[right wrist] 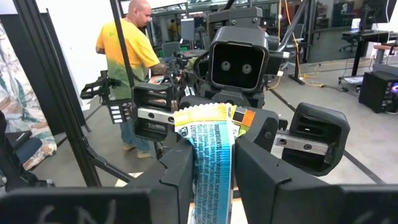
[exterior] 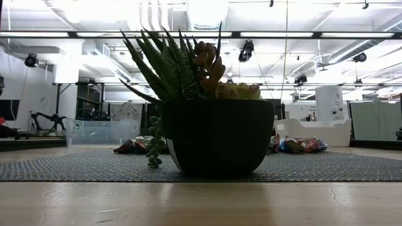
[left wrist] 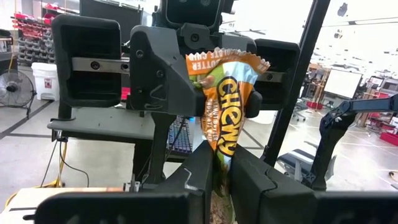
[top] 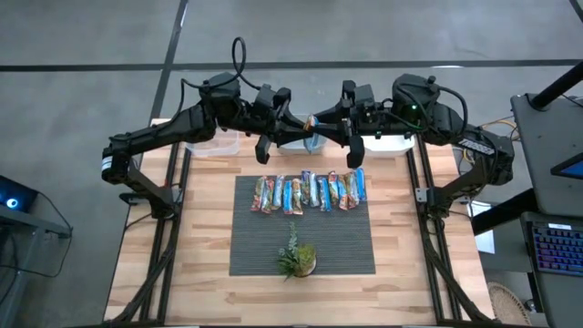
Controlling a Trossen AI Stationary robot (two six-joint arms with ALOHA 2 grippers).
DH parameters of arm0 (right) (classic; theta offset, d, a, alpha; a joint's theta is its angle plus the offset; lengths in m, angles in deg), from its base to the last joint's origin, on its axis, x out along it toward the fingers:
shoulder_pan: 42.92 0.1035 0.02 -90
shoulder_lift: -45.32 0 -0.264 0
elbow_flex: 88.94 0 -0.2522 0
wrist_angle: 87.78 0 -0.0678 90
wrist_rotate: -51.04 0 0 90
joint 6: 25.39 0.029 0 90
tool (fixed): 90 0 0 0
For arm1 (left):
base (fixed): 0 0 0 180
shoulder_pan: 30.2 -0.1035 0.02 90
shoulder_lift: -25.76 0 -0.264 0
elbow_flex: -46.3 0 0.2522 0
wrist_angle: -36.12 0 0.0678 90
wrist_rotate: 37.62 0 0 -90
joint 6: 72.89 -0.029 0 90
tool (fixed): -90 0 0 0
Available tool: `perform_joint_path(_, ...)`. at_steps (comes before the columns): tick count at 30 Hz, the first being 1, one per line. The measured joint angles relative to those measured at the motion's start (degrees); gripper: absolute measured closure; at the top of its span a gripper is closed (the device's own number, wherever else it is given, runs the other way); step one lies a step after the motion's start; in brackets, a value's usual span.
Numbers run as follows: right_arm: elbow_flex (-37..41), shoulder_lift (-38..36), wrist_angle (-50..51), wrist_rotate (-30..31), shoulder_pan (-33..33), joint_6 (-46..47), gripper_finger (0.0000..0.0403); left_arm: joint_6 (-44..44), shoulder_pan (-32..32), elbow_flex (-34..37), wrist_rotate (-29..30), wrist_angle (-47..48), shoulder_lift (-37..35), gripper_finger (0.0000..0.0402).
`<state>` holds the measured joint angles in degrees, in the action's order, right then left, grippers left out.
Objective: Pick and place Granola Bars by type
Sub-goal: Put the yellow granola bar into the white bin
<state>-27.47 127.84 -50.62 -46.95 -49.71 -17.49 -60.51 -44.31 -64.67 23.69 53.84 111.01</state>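
Note:
One granola bar in an orange wrapper is held in the air between both grippers, above the table's far edge. My left gripper comes from the left and my right gripper from the right, and the left is shut on it while the right is still closing. The left wrist view shows the bar's orange printed face. The right wrist view shows its blue and white back. Several other granola bars lie flat in a row on the grey mat. Neither gripper shows in the low view. My left gripper pinches the bar between its two fingers, coming level from the table's left with the fingers across the upright bar. The bar is lifted clear and sticks up above and hangs down below the fingertips. My right gripper has the bar's upper part between its two fingers, coming level from the table's right. In the left wrist view its fingers sit below the wrapper's crimped edge. The bar is upright between both grippers, clear of the table.
A small green plant in a dark pot stands on the mat's near part. A clear bin sits at the far left and a white bin at the far right. A person stands beyond the table.

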Motion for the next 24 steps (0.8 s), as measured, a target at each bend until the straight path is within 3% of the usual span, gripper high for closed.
perform_joint_path(17, 0.0, 0.0, 0.1, 0.0, 0.0, -0.4, 0.0327, 0.7, 0.0, 0.0, 0.0, -0.1, 0.0, 0.0373)
perform_joint_path(24, 0.0, 0.1, 0.4, 0.0, 0.0, -0.4, 0.0331, 0.3, 0.0, 0.0, 0.0, -0.3, 0.0, 0.0314)
